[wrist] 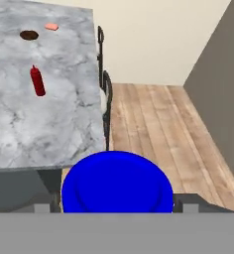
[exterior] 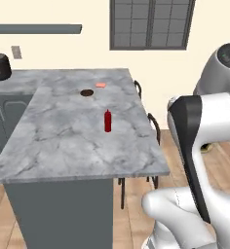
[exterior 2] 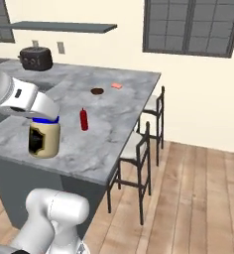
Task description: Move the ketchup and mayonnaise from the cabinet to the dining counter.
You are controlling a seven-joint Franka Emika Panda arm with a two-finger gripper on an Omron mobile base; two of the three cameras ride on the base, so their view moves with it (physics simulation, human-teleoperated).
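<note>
Looking at the mayonnaise point(exterior 2: 44, 139) in the right base view, it's a squat jar with a blue lid, held in the air off the edge of the dining counter point(exterior 2: 109, 134) with the gripper point(exterior 2: 43, 118) straddling its top. The hand view has the blue lid right between the two fingers point(wrist: 188, 202), which stand wide on either side. They're clamping the jar; it's hanging in the air beside the marble.

The ketchup point(exterior: 107, 120) already stands upright mid-counter, well apart from the jar, with a small dark round thing point(exterior: 86, 92) and a little pink-orange item point(exterior: 101, 85) further back.

Handling-wise, my guess: the jar is rigid and fairly hefty for its size, smooth-sided so probably a bit slippery. The lid/shoulder area is the natural grab spot, since it's about as wide as the fingers go, so there's not much margin. It's low and broad, so it shouldn't tip easily once down. The ketchup bottle is the opposite: slim, light, tall, easy to knock over, best held around the middle of the body, not the nozzle.
</note>
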